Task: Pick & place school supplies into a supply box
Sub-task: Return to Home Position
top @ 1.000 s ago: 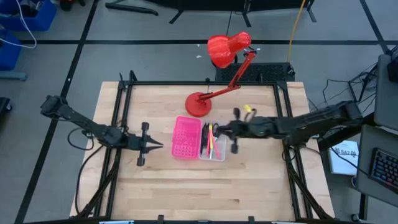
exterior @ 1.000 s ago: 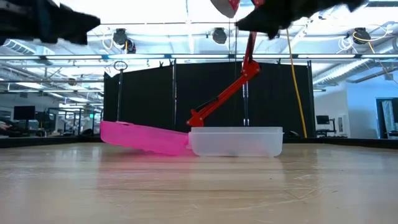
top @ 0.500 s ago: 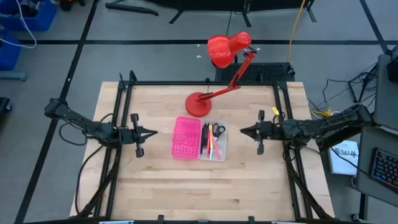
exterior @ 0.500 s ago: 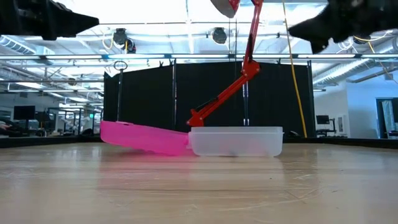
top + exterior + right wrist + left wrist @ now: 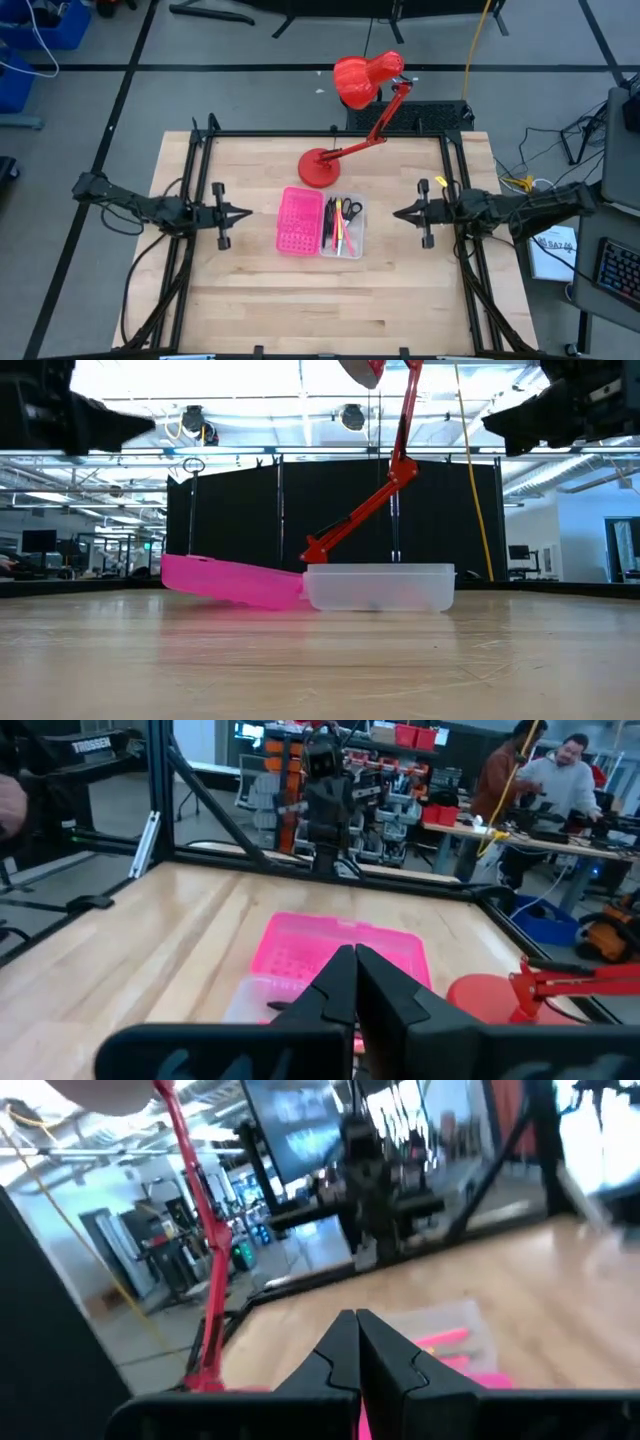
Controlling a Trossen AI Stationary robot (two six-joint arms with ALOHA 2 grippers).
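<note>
From above, the left gripper [image 5: 245, 213] hangs over the table [image 5: 300, 300] with its two fingers pressed together and nothing between them. The supply box [image 5: 298, 222] lies a little ahead of its tips, pink half nearest. The right gripper [image 5: 396, 213] faces it from the opposite side, likewise closed on nothing, with the box's clear half the nearer one. The box sits between the two grippers and is touched by neither. In the clear half the pens and pencils [image 5: 337, 232] lie side by side, and the scissors [image 5: 350, 209] rest at the end toward the red desk lamp [image 5: 320, 168], whose round base stands just past the box, off the line joining the grippers. In the low view both arms show only as dark shapes at the upper corners, well above the box. The box rests on the wood with its pink half at a slight slant. In the left wrist view that gripper's fingers meet in a closed line, empty. The box lies beyond the tips, the right arm stands farther off, and the lamp's red stem rises to one side. In the right wrist view the fingers are also shut and empty. The clear half is just ahead, the pink half lies beyond it, and the lamp's base is beside them. The left arm is at the far edge, and people [image 5: 560, 770] are in the room behind.
</note>
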